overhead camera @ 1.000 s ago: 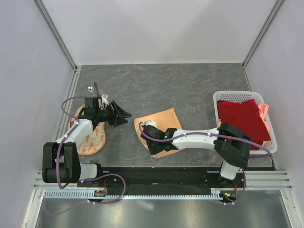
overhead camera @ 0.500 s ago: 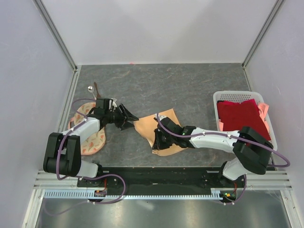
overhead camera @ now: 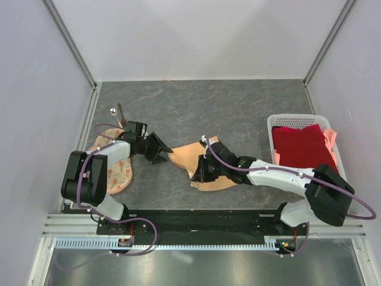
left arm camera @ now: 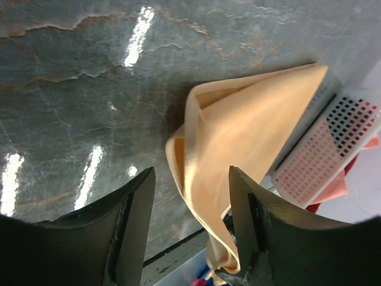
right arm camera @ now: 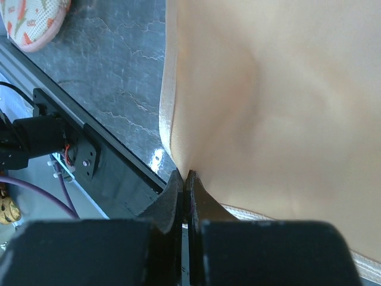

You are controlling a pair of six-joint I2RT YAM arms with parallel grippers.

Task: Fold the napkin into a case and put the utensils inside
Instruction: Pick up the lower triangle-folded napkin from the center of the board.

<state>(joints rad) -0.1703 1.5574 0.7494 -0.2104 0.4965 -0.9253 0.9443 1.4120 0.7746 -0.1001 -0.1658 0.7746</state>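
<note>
Plainly early in the job. Starting at the upper left of the overhead view, finds the utensils (overhead camera: pixel 121 112) untouched: the spoon (overhead camera: pixel 112 111) and the brown stick (overhead camera: pixel 121 111) lying side by side on the table (overhead camera: pixel 238 107), well apart from the napkin (overhead camera: pixel 189 157). Just below them, meets the round printed cloth (overhead camera: pixel 116 173), partly under the left arm. Moving right, comes to the left gripper (overhead camera: pixel 162 149), partly open and gripping nothing, aimed at the napkin's left tip. In the left wrist view, frames the peach cloth between the parted fingers (left arm camera: pixel 134 232); whether touching it, cannot tell. Near the centre, low in the frame, finds the napkin rumpled and loosely doubled over, with layered edges but no tidy pouch, so no case yet. At its near side, reaches the right gripper (overhead camera: pixel 200 173), clenched on the cloth. In the right wrist view, shows the closed fingertips (right arm camera: pixel 172 196) pinching a hemmed edge at lower middle. At far right, passes the white basket (overhead camera: pixel 297 117) holding the dark red cloth (overhead camera: pixel 300 149), no part of this job. Judging from all that: folding begun, perhaps one fold made. Left to do: finishing and flattening the case, then fetching both utensils from the upper left and slipping them inside.
</note>
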